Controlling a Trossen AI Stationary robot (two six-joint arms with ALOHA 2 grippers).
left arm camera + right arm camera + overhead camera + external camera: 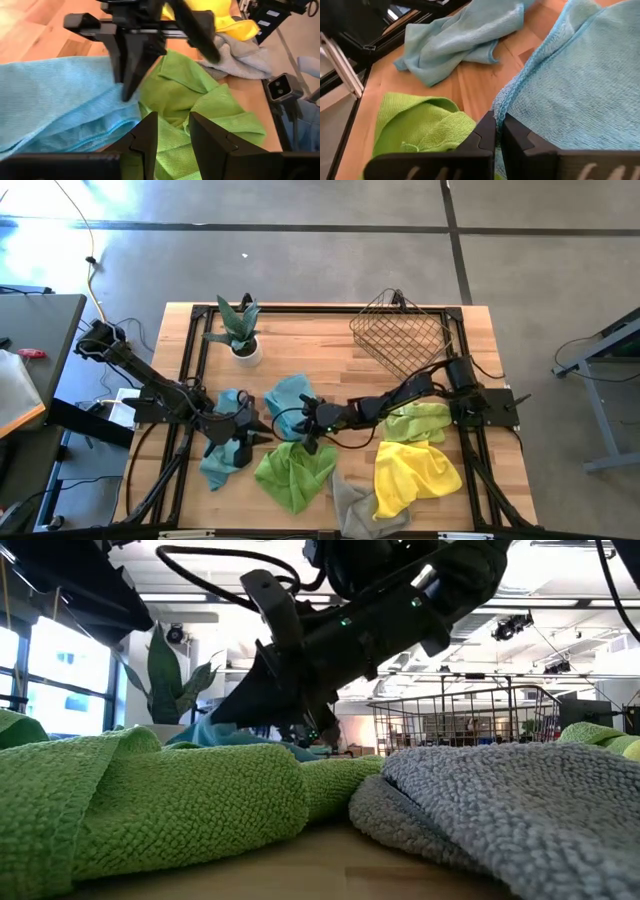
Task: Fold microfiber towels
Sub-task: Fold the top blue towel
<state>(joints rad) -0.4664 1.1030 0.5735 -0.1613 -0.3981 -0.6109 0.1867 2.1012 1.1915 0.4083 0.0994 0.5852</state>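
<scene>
A teal-blue towel lies mid-table, and my right gripper is shut at its near edge, beside a crumpled lime green towel. In the left wrist view the right gripper points down at that edge. My left gripper hovers open just left of it, over the green towel, with nothing between its fingers. A second teal-blue towel lies bunched under the left arm. My right gripper pinches the teal-blue towel's hemmed near edge between its two shut fingertips. The fingers slant down from the table's right side. The rest of the towel lies spread on the table; one layer or several, I cannot tell.
A yellow towel, a grey towel and another lime green towel lie at the near right. The copper wire basket stands tipped at the far right. A potted plant is at the far left.
</scene>
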